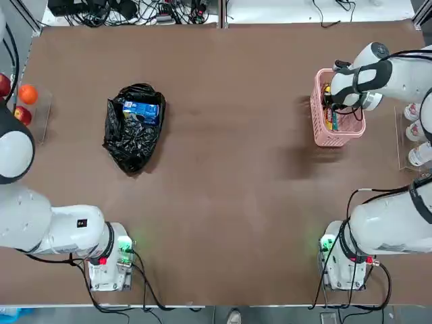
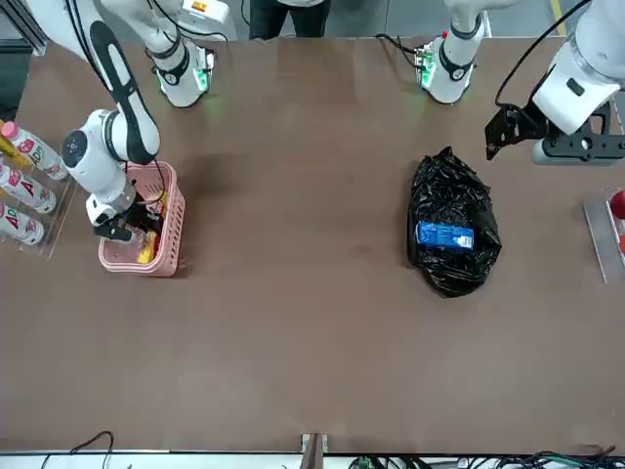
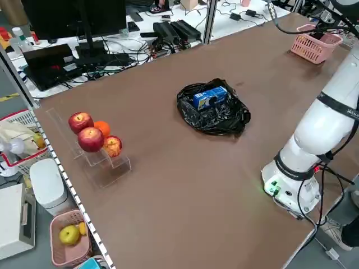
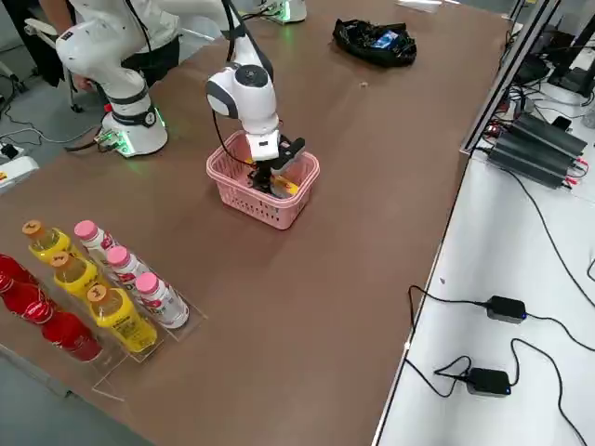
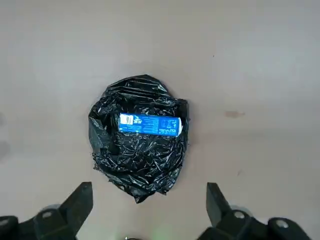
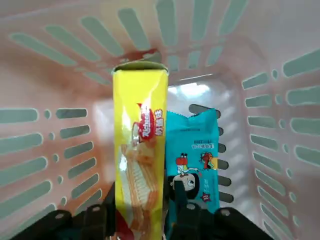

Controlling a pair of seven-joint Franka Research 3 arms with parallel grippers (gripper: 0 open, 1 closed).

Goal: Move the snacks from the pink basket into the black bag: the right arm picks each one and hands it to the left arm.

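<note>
- The right gripper (image 6: 142,220) reached down inside the pink basket (image 1: 322,128), fingers set on either side of the yellow pack (image 6: 140,165); a firm grip could not be confirmed.
- The teal packet (image 6: 194,160) lay just beside it.
- The left gripper (image 5: 147,210) hung above the black bag (image 1: 131,138) with fingers spread, empty.
- The blue cookie pack (image 1: 140,111) lay on the bag.
</note>
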